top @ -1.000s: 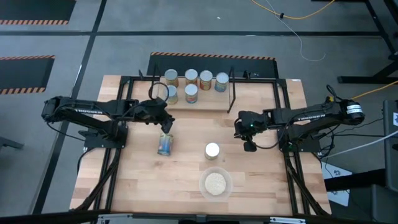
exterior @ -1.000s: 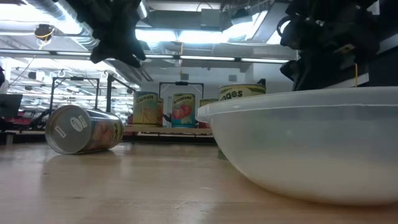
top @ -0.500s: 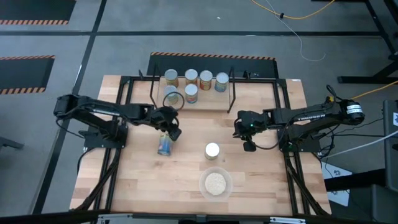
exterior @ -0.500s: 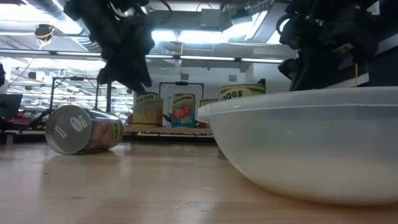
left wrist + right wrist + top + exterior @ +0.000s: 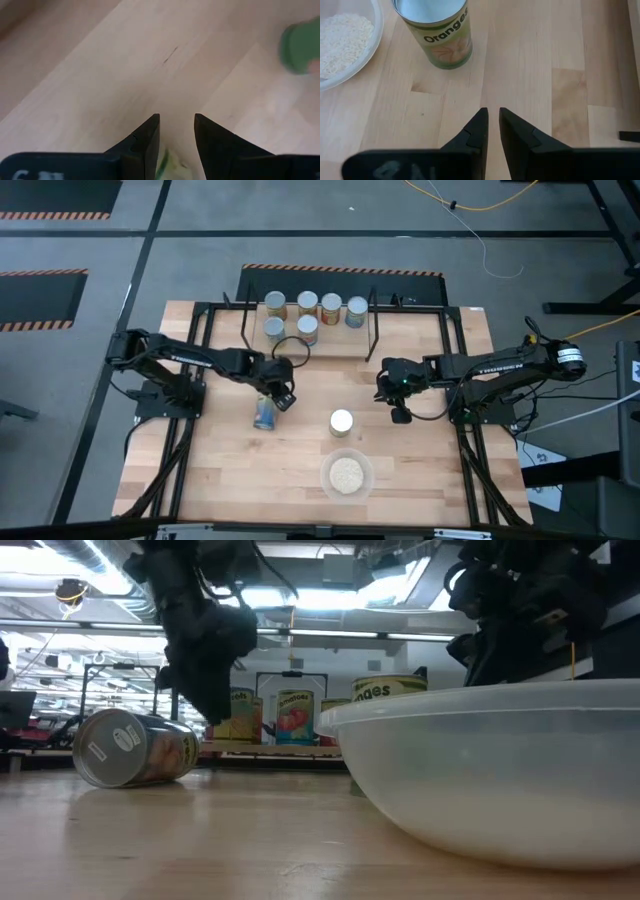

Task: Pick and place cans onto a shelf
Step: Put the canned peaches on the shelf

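The toppled blue-labelled tin can [image 5: 265, 414] lies well away from the clear grain bowl [image 5: 346, 474]; the left pincer [image 5: 281, 395], slightly parted and seemingly empty, could roll it away.

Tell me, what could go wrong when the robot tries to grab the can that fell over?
1. The tipped can lies on its round side, so it might roll away if the left gripper bumps it.
2. The left gripper's fingers stand only slightly apart, perhaps too narrow to fit around it.
3. A rolling can could hit the upright can or bowl.
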Robot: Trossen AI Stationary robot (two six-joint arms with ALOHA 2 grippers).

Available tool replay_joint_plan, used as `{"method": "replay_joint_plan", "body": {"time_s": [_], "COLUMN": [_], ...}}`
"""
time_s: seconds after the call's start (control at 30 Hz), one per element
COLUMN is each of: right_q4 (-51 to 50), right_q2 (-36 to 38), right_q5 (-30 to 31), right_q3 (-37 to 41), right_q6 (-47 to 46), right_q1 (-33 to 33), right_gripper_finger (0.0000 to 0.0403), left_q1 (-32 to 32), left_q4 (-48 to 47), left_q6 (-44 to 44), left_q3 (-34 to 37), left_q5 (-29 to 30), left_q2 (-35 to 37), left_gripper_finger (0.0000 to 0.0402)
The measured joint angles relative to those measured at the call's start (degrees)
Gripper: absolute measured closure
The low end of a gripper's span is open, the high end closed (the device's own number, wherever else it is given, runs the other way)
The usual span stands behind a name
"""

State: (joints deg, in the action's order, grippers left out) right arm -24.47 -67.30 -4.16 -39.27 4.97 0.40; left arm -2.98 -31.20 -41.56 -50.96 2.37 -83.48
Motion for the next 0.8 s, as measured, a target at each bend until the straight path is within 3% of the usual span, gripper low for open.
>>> {"method": "replay_joint_plan", "body": {"time_s": [0.53, 0.8], "right_q4": [0.07, 0.05], "right_q2": [-0.01, -0.01], "right_q5": [0.0, 0.02], "right_q3": [0.0, 0.0], "right_q6": [-0.14, -0.13], "right_q1": [0.01, 0.02], "right_gripper_finger": [0.035, 0.035], "left_q1": [0.02, 0.02], "left_q4": [-4.11, -7.21], "left_q6": [-0.12, -0.17], "left_q3": [0.0, 0.0], "left_q5": [-4.04, -9.52], "left_q2": [-3.58, -3.58], "left_gripper_finger": [0.0287, 0.0287]}}
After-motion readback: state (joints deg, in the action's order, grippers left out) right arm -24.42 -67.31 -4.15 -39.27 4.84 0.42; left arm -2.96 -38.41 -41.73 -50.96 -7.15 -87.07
